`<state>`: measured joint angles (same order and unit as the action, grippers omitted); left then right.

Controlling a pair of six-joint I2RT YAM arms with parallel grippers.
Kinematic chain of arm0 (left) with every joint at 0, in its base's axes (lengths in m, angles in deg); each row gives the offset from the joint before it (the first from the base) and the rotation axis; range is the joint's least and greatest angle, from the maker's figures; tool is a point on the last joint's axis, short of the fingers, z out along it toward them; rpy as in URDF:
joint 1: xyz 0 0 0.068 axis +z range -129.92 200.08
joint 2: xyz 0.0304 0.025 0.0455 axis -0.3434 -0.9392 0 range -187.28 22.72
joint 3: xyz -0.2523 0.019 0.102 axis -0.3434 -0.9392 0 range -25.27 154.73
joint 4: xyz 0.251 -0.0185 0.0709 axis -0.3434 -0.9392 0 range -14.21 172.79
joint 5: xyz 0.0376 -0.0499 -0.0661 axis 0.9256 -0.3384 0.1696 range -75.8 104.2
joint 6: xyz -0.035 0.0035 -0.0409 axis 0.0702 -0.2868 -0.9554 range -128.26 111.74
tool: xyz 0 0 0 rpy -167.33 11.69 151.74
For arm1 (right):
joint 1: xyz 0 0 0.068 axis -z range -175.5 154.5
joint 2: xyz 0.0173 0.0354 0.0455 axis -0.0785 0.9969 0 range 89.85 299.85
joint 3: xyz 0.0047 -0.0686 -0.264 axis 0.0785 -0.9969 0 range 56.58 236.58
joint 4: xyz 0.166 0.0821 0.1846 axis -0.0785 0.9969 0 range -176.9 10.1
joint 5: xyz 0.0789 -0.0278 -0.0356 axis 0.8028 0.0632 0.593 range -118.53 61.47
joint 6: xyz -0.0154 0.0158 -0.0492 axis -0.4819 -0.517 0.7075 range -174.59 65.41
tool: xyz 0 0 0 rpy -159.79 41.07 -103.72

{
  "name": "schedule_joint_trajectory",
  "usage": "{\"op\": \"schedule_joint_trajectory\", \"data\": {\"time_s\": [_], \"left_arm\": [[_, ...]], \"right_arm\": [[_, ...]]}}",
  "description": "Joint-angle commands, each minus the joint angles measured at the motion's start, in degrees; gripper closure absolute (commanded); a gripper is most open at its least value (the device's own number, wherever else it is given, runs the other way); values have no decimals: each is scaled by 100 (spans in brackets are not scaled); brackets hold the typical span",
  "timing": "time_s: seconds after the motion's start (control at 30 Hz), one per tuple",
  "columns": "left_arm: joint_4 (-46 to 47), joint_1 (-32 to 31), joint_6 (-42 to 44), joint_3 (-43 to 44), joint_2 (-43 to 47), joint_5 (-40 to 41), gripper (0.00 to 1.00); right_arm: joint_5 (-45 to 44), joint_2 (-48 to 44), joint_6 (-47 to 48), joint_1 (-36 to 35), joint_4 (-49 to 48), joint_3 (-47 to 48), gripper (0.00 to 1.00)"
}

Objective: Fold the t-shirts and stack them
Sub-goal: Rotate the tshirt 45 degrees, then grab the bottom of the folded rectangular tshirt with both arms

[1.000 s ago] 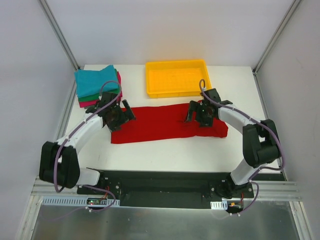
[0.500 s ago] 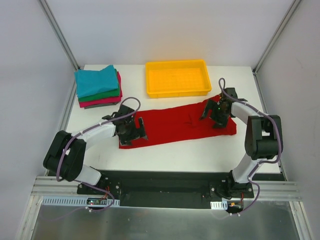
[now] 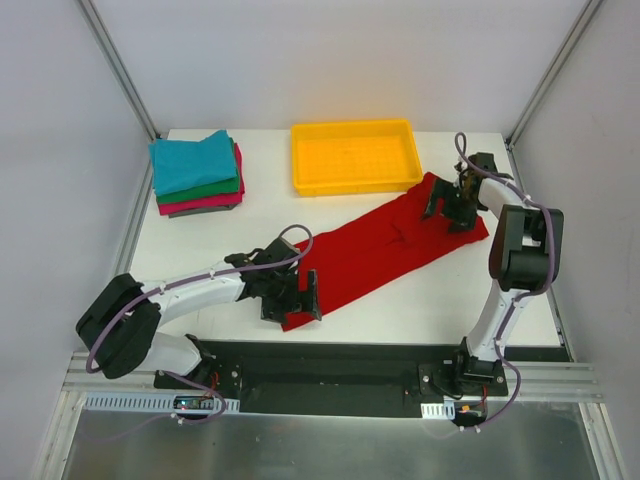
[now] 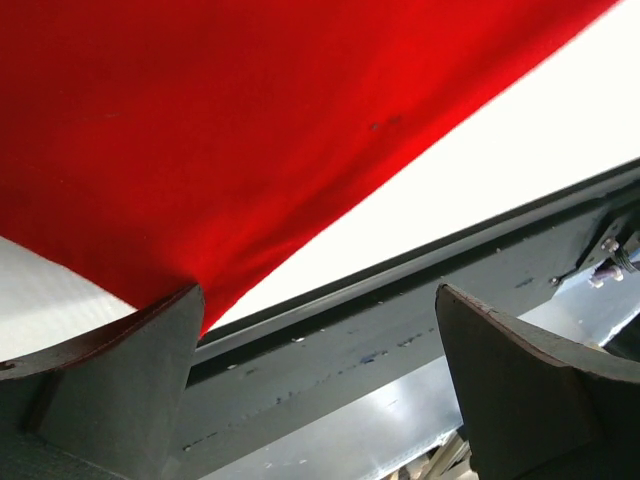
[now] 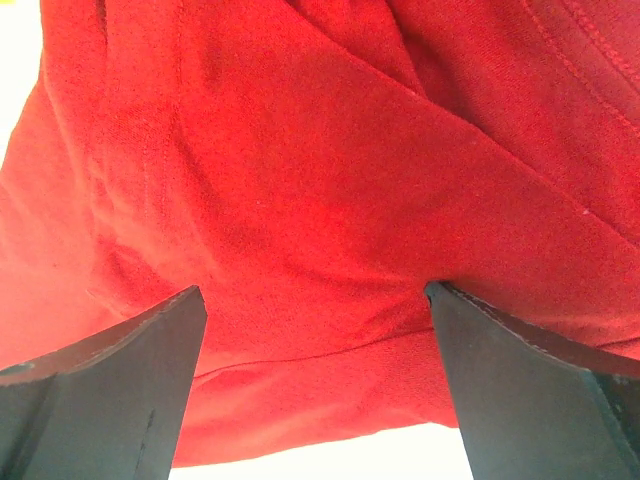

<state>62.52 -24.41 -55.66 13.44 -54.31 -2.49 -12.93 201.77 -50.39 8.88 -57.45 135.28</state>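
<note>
the bright red t-shirt [image 3: 385, 250] is lying flattened in a long diagonal band on the white table [image 3: 430, 300], running from the lower centre of the top view up to the right, ending just right of the yellow tray [image 3: 352, 126]. the left gripper [image 3: 293, 297] is sitting at the band's lower end near the table's front edge; its fingers [image 4: 130, 370] are standing wide apart, the cloth's edge meeting one tip, nothing clamped between them. the right gripper [image 3: 450, 207] is resting on the upper right end, its fingers [image 5: 110, 380] also spread wide over wrinkling red cloth. in the upper left a folded stack is sitting, teal t-shirt [image 3: 190, 160] on top, green t-shirt [image 3: 205, 188] beneath, then pink-red t-shirt [image 3: 200, 206], grey t-shirt lowest.
</note>
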Motion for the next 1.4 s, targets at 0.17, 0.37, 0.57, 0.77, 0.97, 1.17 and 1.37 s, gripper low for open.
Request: {"op": "schedule_joint_trajectory", "data": {"time_s": [0.17, 0.37, 0.57, 0.77, 0.97, 1.17, 1.37], "left_arm": [[-257, -174, -7, 434, 917, 524, 1], [-1023, 1237, 160, 409, 1585, 1335, 1], [-874, 2839, 467, 566, 1184, 1452, 1], [-505, 3201, 626, 1005, -169, 1142, 19], [-416, 3262, 785, 1147, -1172, 676, 45], [-118, 3262, 741, 883, -1437, 465, 58], [14, 3262, 750, 795, -1709, 324, 79]], "right_arm": [[-592, -809, 406, -60, 174, 489, 4], [-2085, -2505, 257, -1533, 781, -405, 4], [-2711, -2931, -113, -5135, 457, -1243, 4], [-2703, -1404, 133, -7344, 377, 108, 1], [-2650, -259, 361, -7900, 474, 823, 12], [-1982, 181, 589, -7900, -62, 647, 23], [-2104, 515, 748, -7891, -361, 489, 32]]}}
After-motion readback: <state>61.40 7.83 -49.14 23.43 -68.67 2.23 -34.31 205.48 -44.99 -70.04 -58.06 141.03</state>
